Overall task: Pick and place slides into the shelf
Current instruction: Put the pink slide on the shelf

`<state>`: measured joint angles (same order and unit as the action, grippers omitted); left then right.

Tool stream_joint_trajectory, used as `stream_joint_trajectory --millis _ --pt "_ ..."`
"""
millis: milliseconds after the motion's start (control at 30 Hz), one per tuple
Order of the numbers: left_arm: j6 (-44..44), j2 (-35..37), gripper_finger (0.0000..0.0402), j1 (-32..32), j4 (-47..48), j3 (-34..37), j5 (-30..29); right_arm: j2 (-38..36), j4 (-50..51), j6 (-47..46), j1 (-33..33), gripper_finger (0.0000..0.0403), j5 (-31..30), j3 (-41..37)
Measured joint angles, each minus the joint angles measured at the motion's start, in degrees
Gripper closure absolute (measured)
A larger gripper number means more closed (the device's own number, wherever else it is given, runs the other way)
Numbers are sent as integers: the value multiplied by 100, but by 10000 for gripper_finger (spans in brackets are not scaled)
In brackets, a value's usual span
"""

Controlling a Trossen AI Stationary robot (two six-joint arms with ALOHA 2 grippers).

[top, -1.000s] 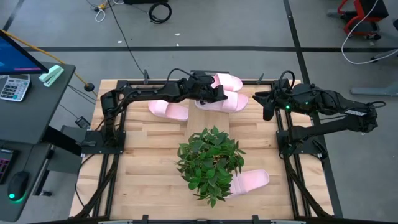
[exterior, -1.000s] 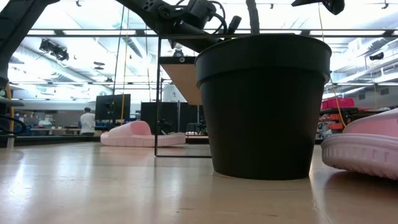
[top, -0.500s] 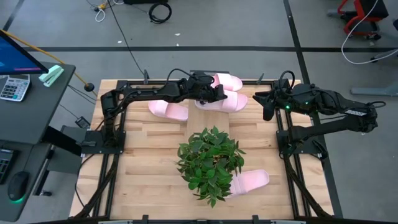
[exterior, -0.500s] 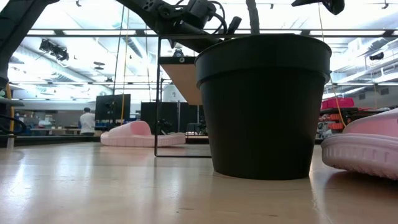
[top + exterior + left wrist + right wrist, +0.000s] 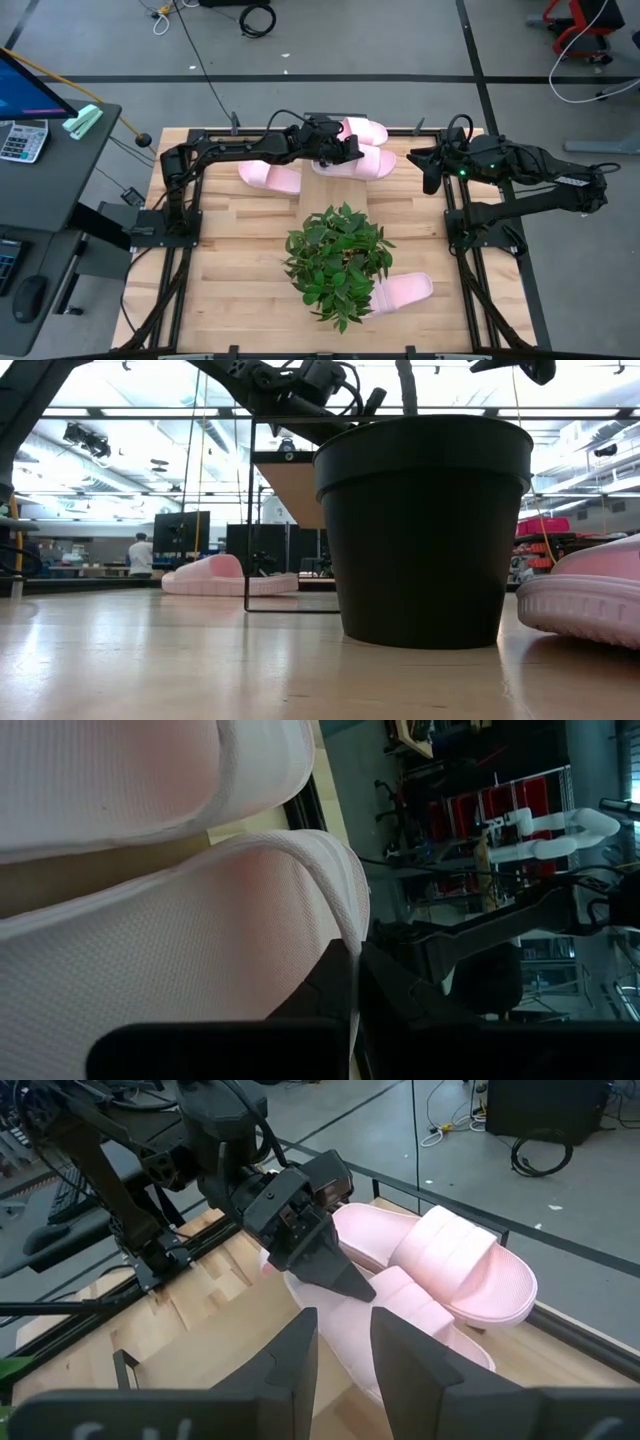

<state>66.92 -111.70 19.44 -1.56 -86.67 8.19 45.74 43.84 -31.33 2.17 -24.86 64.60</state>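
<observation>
Two pale pink slides lie side by side at the table's far edge: the far slide (image 5: pixel 368 130) and the near slide (image 5: pixel 372 164). Under them is the raised light-wood shelf (image 5: pixel 290 485) on its black frame. My left gripper (image 5: pixel 352 152) reaches in from the left and is shut on the near slide (image 5: pixel 400 1315). A third slide (image 5: pixel 272 177) lies on its sole on the table, left of the shelf. Another slide (image 5: pixel 405 290) lies on the table by the plant. My right gripper (image 5: pixel 343 1345) hangs open above the right side, apart from everything. My left gripper pinches the near slide's strap edge (image 5: pixel 348 925) between its two shut fingers (image 5: pixel 345 1280). The fingers come from the table's left, slanting slightly down. The slide lies level beside the far slide (image 5: pixel 450 1265). Whether its sole rests on the shelf I cannot tell.
A green plant (image 5: pixel 338 260) in a big black pot (image 5: pixel 425 530) stands mid-table, hiding much of the low view. Black arm frames run along both table sides. A desk with a keyboard (image 5: pixel 20 140) stands off the left edge.
</observation>
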Motion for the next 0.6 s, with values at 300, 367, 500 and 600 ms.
stream_joint_trajectory --millis 300,367,500,600 --pt "-2 144 392 25 165 13 -54 1 -3 -4 1 300 -1 0" --pt "-9 175 392 57 222 13 -63 3 -5 -4 0 300 0 0" --pt "-59 253 392 93 379 20 -94 2 -7 -4 0 300 2 0" --pt "-64 296 392 103 385 22 -101 4 -4 -4 1 300 -1 0"
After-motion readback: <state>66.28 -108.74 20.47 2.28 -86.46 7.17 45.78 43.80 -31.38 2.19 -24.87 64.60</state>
